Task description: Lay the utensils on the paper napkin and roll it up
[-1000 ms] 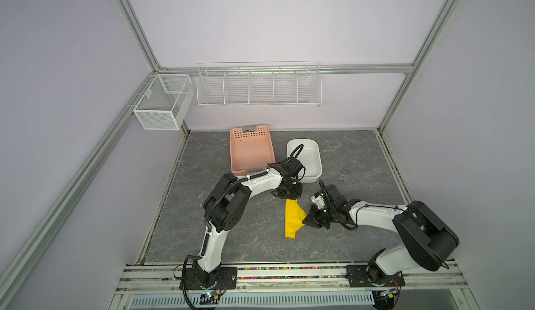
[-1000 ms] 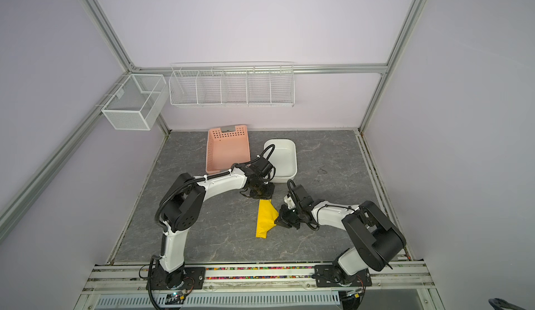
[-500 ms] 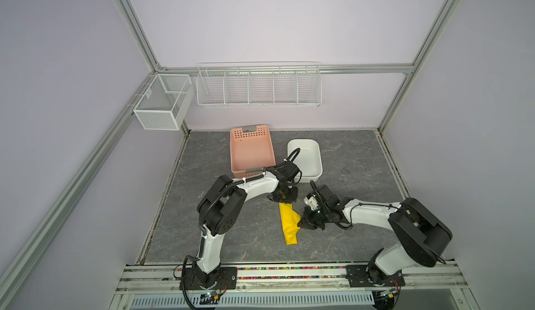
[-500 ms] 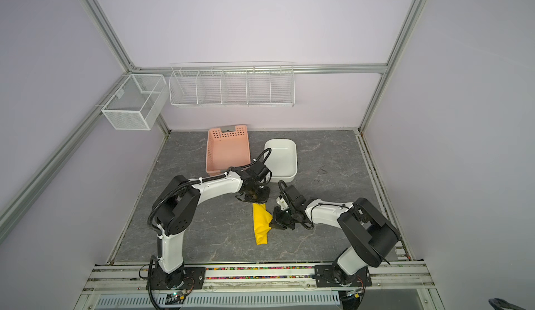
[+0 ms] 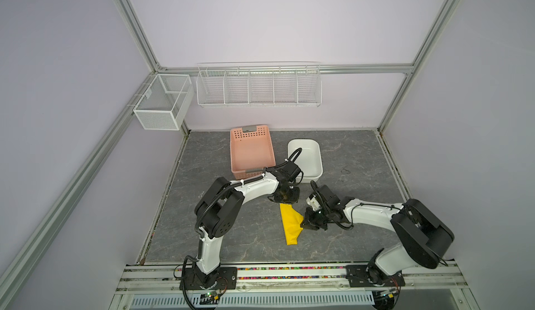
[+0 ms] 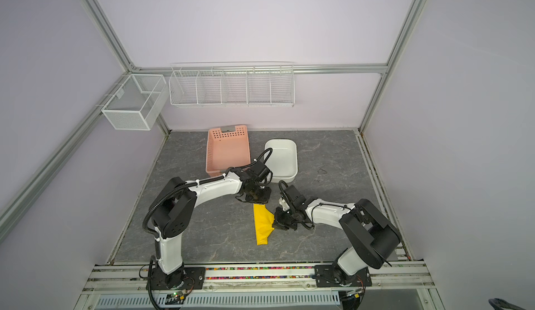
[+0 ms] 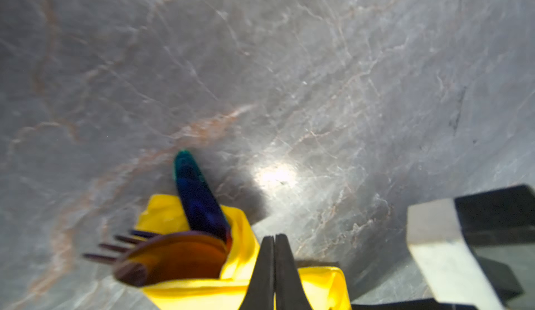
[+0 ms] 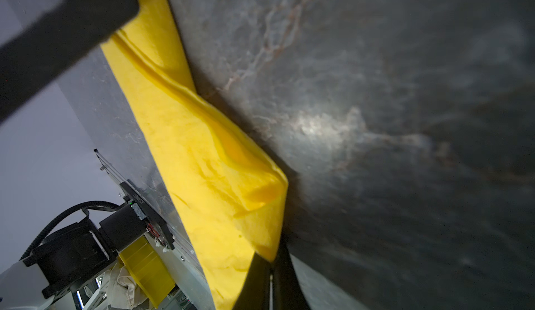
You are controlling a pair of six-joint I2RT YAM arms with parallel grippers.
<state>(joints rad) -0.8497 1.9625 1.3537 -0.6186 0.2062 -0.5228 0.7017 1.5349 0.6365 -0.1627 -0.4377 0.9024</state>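
Observation:
The yellow paper napkin (image 5: 291, 224) (image 6: 263, 224) lies folded into a narrow wedge on the grey table between both arms. The utensils stick out of its far end in the left wrist view: a blue knife blade (image 7: 197, 195), a spoon bowl (image 7: 173, 259) and fork tines (image 7: 115, 245). My left gripper (image 5: 286, 203) (image 6: 256, 202) (image 7: 274, 237) sits at that far end, its jaws pressed together with napkin (image 7: 243, 236) on both sides. My right gripper (image 5: 304, 226) (image 6: 275, 225) (image 8: 270, 262) is shut on the napkin's right corner (image 8: 202, 155).
A pink perforated basket (image 5: 249, 174) and a white tub (image 5: 318, 161) stand just behind the left gripper. Wire racks (image 5: 257, 85) hang on the back wall and a mesh box (image 5: 162, 103) on the left wall. The right gripper's body (image 7: 440, 242) is close beside the left one.
The right gripper has moved left with the napkin's edge, folding it over, so the napkin looks narrower. The left gripper has come a little toward the front, to the napkin's far end.

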